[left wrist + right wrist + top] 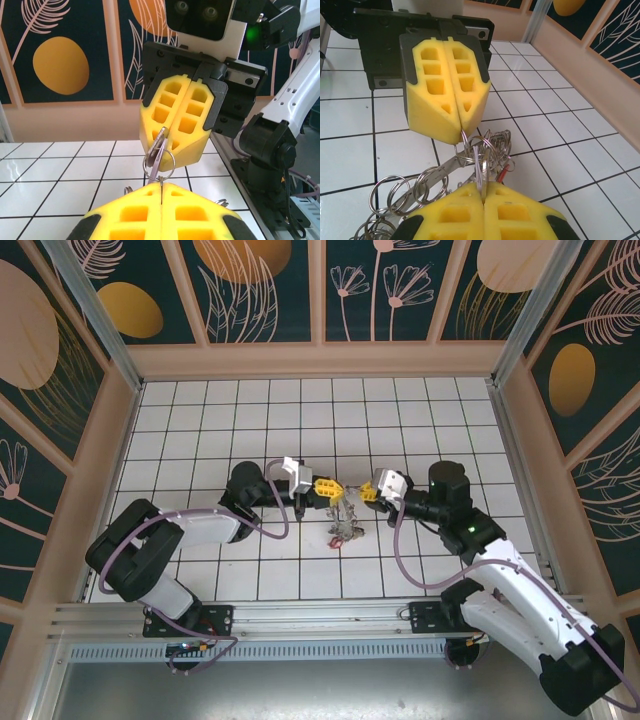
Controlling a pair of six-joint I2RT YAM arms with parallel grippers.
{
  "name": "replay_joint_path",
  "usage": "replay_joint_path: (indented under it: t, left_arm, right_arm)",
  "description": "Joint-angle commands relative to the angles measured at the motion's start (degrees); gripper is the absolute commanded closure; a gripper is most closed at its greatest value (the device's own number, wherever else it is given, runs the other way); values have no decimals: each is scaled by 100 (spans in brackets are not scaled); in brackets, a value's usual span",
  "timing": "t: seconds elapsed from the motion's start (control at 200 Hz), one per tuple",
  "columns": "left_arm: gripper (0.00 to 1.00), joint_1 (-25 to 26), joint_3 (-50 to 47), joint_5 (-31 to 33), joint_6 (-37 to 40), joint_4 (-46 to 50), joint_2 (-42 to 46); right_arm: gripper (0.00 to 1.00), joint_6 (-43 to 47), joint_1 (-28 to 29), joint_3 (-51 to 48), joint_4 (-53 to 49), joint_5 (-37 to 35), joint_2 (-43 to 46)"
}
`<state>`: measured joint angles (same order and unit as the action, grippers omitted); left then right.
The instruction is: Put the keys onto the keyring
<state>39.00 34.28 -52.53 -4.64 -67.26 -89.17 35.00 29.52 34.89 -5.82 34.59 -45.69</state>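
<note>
My left gripper point(162, 186) is shut on a small silvery keyring point(159, 162), which stands up from its yellow pads. Facing it, my right gripper point(483, 192) is shut on a flat silvery key point(481, 172) with a pale tag beside it. The key point(157, 146) overlaps the keyring; I cannot tell whether it passes through. In the right wrist view, the left gripper point(457, 135) pinches the keyring point(466, 147) from above. From the top, both grippers point(326, 486) point(367, 492) meet tip to tip above a hanging tangle of more keys point(343, 532).
A tangle of loose split rings point(400, 192) and keys with a red tag point(504, 171) hangs from the grippers above the white tiled floor point(200, 440). Patterned walls enclose the floor. The right arm's wrist point(265, 150) stands close behind its gripper.
</note>
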Motion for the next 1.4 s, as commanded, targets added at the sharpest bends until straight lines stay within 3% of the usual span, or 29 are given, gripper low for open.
replay_joint_path:
  t: [0.0, 0.14, 0.44, 0.515, 0.616, 0.651, 0.691, 0.791, 0.871, 1.001, 1.091, 1.276, 1.396]
  left_arm:
    - [100, 0, 199, -14, 326, 371, 168]
    - [100, -5, 302, 32, 398, 654, 127]
    - [100, -6, 182, 392, -6, 303, 65]
    - [93, -10, 152, 515, -95, 300, 127]
    - [76, -38, 33, 873, -313, 261, 279]
    - [68, -65, -47, 956, -390, 204, 366]
    - [52, -108, -154, 1076, -498, 94, 503]
    - [46, -244, -415, 1274, -608, 136, 996]
    - [42, -351, -596, 1657, -583, 630, 1542]
    - [17, -550, -722, 3148, -831, 2104, 2569]
    - [8, -877, -579, 3958, -1307, 3435, 3127]
    - [1, -1858, -411, 4126, -2283, 4886, 3615]
    - [1, -2358, -165, 4820, -2961, 5901, 3632]
  right_arm:
    - [100, 269, -78, 417, -159, 76, -71]
    - [100, 801, 41, 885, -739, -250, -373]
    - [100, 2351, 720, 2208, -1888, -2093, -1188]
    - [100, 2744, 837, 2466, -2008, -2489, -1326]
    - [100, 3233, 922, 2713, -1957, -2911, -1458]
    - [100, 3385, 954, 2803, -1905, -3022, -1501]
    - [100, 3586, 978, 2917, -1843, -3112, -1549]
    - [100, 3997, 1025, 3256, -1669, -3236, -1701]
    - [100, 4296, 1064, 3676, -1666, -3308, -1924]
    - [100, 4876, 1230, 4293, -1699, -3643, -2399]
    - [100, 5085, 1341, 4633, -1628, -3744, -2671]
    - [100, 4890, 1510, 5142, -1518, -3418, -3022]
    - [100, 4687, 1746, 5269, -1522, -3407, -3227]
